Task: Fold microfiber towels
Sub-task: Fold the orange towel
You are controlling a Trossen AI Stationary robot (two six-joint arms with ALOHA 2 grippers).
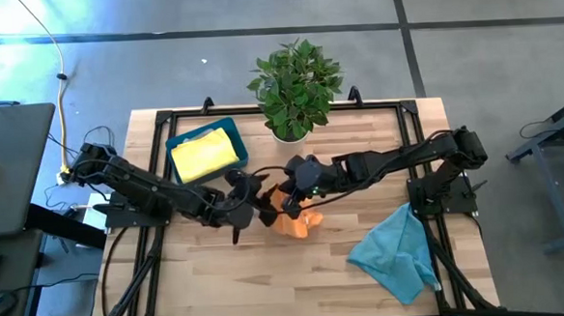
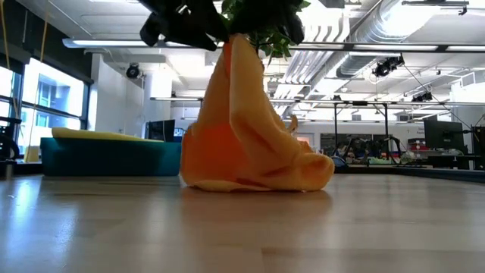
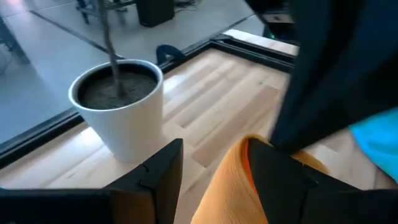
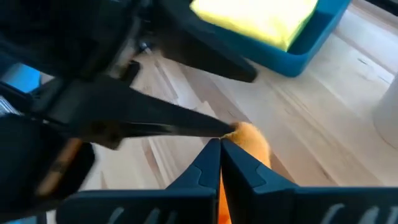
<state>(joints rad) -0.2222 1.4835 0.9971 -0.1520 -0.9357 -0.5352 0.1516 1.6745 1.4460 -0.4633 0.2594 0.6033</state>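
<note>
While yellow towel [image 1: 204,154] fills blue tray [image 1: 230,132], right gripper [image 1: 286,205] pinches orange towel [image 1: 300,221], left gripper [image 1: 262,202] parted.

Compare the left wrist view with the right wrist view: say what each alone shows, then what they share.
Only the left wrist view shows the soil in the white plant pot, beside the left gripper, whose fingers are apart. Only the right wrist view shows the blue tray holding a yellow towel, beyond the shut right gripper. Both show the orange towel and the wooden table.

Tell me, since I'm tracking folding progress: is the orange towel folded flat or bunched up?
Bunched up. The orange towel rises in a crumpled peak, pinched by the right end effector, its lower part heaped on the table.
</note>
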